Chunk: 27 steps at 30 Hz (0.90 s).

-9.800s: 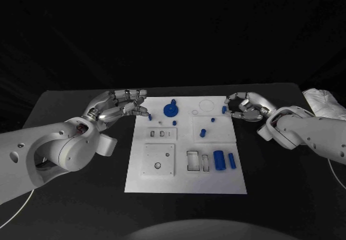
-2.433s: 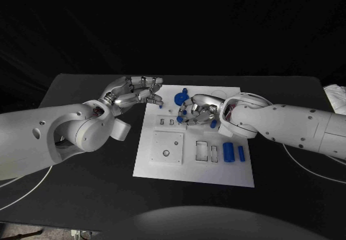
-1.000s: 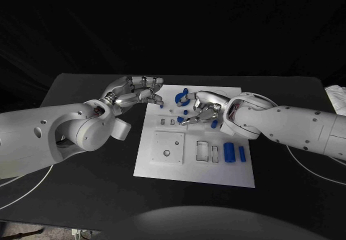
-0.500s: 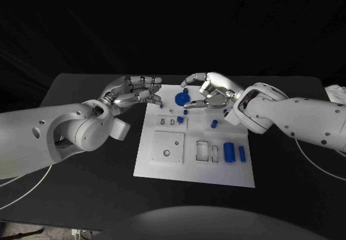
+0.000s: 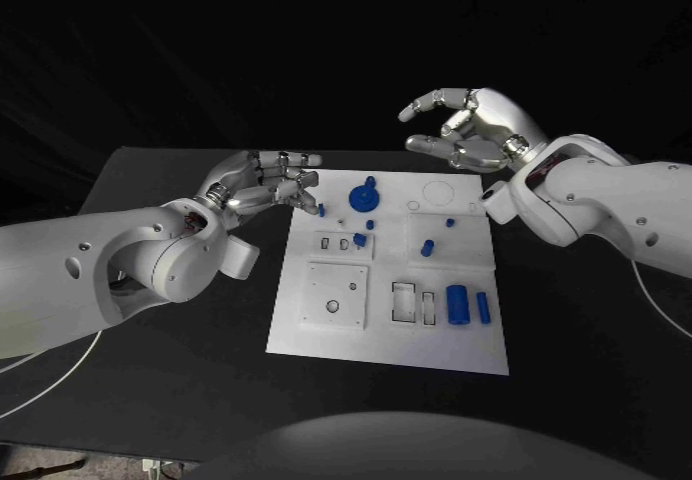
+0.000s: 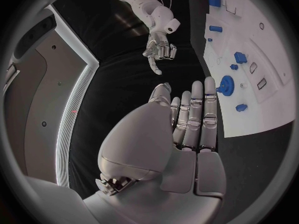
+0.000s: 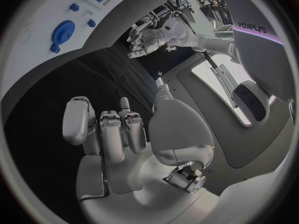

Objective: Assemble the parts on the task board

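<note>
The white task board (image 5: 389, 340) lies in the middle of the table. At its back stands a blue gear (image 5: 364, 198), with small blue pegs (image 5: 361, 240) around it and two blue cylinders (image 5: 457, 303) on the right side. My left hand (image 5: 267, 185) hovers at the board's back left corner, fingers extended and holding nothing, with one peg (image 5: 320, 210) just beside its fingertips. My right hand (image 5: 469, 125) is raised high beyond the board's back edge, fingers apart, with nothing in it. The left wrist view shows the gear (image 6: 225, 84) and the right hand (image 6: 160, 50).
A square white plate (image 5: 335, 297) and narrow slots (image 5: 414, 303) sit in the board's near half. The black table (image 5: 173, 340) lies bare around the board. The right wrist view shows the board (image 7: 37, 15) and my left hand (image 7: 146, 40).
My right hand has lifted off the pegs at the board's middle and swung up and back, away from the board. The left hand has stayed put.
</note>
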Tool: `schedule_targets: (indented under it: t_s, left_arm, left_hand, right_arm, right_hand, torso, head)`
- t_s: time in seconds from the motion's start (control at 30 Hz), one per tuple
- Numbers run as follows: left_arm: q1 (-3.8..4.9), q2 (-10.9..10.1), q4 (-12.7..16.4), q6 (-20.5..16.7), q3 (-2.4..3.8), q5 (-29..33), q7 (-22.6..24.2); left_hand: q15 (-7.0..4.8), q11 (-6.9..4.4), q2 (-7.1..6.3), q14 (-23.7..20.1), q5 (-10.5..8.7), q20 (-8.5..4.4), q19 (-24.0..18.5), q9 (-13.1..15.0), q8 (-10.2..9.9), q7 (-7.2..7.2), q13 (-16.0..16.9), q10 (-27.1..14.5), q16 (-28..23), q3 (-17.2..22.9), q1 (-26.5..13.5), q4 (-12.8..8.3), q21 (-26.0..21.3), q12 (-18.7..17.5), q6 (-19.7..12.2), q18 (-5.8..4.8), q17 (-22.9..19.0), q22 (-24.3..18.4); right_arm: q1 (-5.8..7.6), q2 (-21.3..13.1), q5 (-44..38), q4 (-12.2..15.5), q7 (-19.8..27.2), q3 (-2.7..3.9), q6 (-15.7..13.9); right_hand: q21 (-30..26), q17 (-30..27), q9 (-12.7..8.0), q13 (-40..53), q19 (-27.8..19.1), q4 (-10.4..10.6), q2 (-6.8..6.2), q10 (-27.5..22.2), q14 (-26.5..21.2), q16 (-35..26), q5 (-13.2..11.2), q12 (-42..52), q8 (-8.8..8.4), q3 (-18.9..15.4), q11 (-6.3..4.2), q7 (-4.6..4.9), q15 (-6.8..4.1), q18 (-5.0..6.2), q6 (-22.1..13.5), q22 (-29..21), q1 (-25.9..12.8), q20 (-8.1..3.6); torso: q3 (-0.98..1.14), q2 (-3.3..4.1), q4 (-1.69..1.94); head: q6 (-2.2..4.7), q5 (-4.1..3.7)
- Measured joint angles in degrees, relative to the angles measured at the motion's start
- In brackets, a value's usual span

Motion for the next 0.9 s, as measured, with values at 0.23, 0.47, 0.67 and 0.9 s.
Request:
schedule_targets:
  t_s: [0.23,0.47,0.67,0.9]
  left_arm:
    - [0.17,-0.64,1.55,-7.92,0.0,-8.27,-3.16]
    - [5.03,-1.43,3.3,-8.58,0.17,-20.74,-21.65]
    - [9.33,1.13,2.01,3.48,0.14,-25.74,-44.44]
    - [10.63,5.66,-3.32,15.31,-0.11,-22.74,-57.4]
  left_hand:
    - [-4.51,-2.36,1.26,29.3,-9.39,-4.98,20.08,1.58,7.07,-2.02,47.06,34.96,33.29,-5.52,-10.64,-0.17,29.58,28.96,8.75,-3.19,60.08,33.1]
    - [-7.57,-7.18,1.79,31.21,-22.55,-7.15,27.25,5.31,15.04,-5.61,54.81,44.77,36.48,-13.52,-30.04,-0.01,41.87,34.24,17.93,-5.76,64.81,53.06]
    - [-8.24,-8.38,2.96,31.29,-21.92,-8.49,27.59,6.81,14.72,-6.36,63.19,44.52,36.48,-13.65,-35.96,0.2,43.52,35.98,18.33,-5.82,64.81,56.07]
    - [-8.24,-8.38,4.26,31.29,-11.77,-8.16,29.28,6.8,11.62,-6.28,63.19,44.52,36.48,-13.5,-35.11,0.06,45.15,35.98,18.24,-6.7,64.81,56.64]
  right_arm:
    - [0.6,-5.59,2.44,4.32,-2.25,-0.17,1.27]
    - [0.82,-7.63,3.49,5.91,-8.12,-0.62,4.14]
    - [0.8,-6.48,3.96,5.57,-13.94,-1.63,7.51]
    - [-0.18,-4.39,4.75,5.55,-19.18,-2.1,11.17]
  right_hand:
    - [4.73,0.0,-0.21,0.0,4.98,-0.02,4.58,0.0,0.0,0.0,0.12,0.0,1.02,-2.37,0.0,0.22,0.0,-0.03,2.47,0.0,-1.49,-0.11]
    - [6.75,-0.01,-0.2,0.0,6.8,-0.04,6.95,0.0,0.0,0.0,2.49,0.0,1.96,-3.66,0.0,0.46,0.0,-1.0,5.05,-0.01,-0.28,-0.18]
    - [7.1,-0.01,-0.3,0.01,7.19,0.02,7.76,0.0,0.0,0.0,4.78,0.0,1.96,-4.07,0.0,0.52,0.0,-1.0,5.61,-0.01,0.55,-0.16]
    - [7.1,-0.01,-0.43,0.01,7.18,0.02,8.09,0.0,0.0,0.0,5.35,0.0,1.96,-4.39,0.0,0.52,0.0,-1.0,5.61,-0.01,0.75,-0.15]
  torso:
    - [0.14,-0.56,-0.37]
    - [0.85,-2.6,-2.06]
    - [1.42,-4.86,-4.22]
    - [1.94,-6.67,-6.62]
  head:
    - [0.0,0.92]
    - [0.0,4.02]
    - [0.0,6.37]
    - [0.0,8.14]
